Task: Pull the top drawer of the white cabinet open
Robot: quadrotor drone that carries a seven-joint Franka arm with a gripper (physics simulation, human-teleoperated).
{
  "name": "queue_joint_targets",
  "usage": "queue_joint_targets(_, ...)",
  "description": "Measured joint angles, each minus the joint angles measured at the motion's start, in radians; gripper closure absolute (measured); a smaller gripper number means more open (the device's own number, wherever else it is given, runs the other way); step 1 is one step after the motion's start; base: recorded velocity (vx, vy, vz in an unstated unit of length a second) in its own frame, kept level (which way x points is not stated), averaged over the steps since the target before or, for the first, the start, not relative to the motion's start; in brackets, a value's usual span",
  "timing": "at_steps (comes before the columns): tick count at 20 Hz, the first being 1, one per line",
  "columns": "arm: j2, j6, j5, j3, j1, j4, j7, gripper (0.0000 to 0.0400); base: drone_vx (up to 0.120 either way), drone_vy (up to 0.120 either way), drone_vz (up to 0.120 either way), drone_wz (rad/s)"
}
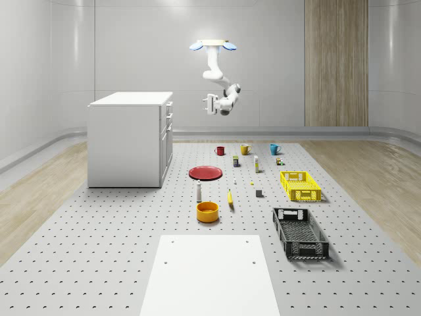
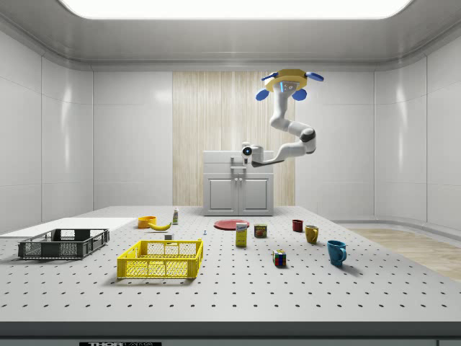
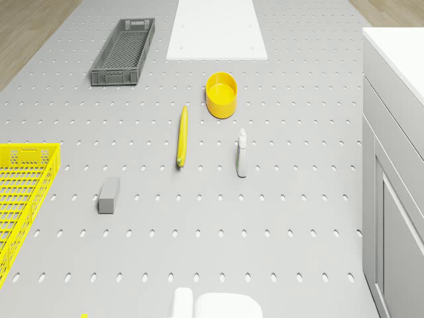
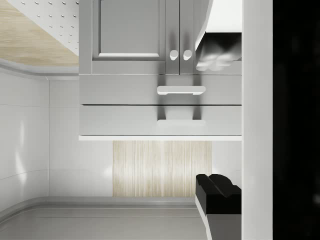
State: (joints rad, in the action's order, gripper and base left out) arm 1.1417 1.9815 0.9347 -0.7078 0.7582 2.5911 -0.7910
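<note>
Jaws: I cannot tell their state.
Gripper: I see it in the air facing the cabinet front, well apart from it.
Drawer: top one shut, handle untouched.
Drone: I hover over the table beside the cabinet.
Left: approach, grasp, pull.

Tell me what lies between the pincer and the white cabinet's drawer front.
Nothing: in the whole-scene view, only open air separates the pincer from the white cabinet.
</note>
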Motion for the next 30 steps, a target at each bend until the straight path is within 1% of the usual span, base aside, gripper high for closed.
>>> queue_joint_targets(7, -0.033, 0.086, 0.091, 0.074, 0.04, 0.026, 0.036, 0.0095, 0.0, 0.0, 0.0, 0.0)
queue_joint_targets(14, -0.083, 0.166, 0.195, 0.148, 0.086, 0.035, 0.082, 0.0095, 0.0, 0.0, 0.0, 0.0)
queue_joint_targets(21, -0.151, 0.234, 0.31, 0.221, 0.13, 0.025, 0.138, 0.0095, 0.0, 0.0, 0.0, 0.0)
queue_joint_targets(30, -0.253, 0.289, 0.457, 0.306, 0.165, -0.01, 0.211, 0.0095, 0.0, 0.0, 0.0, 0.0)
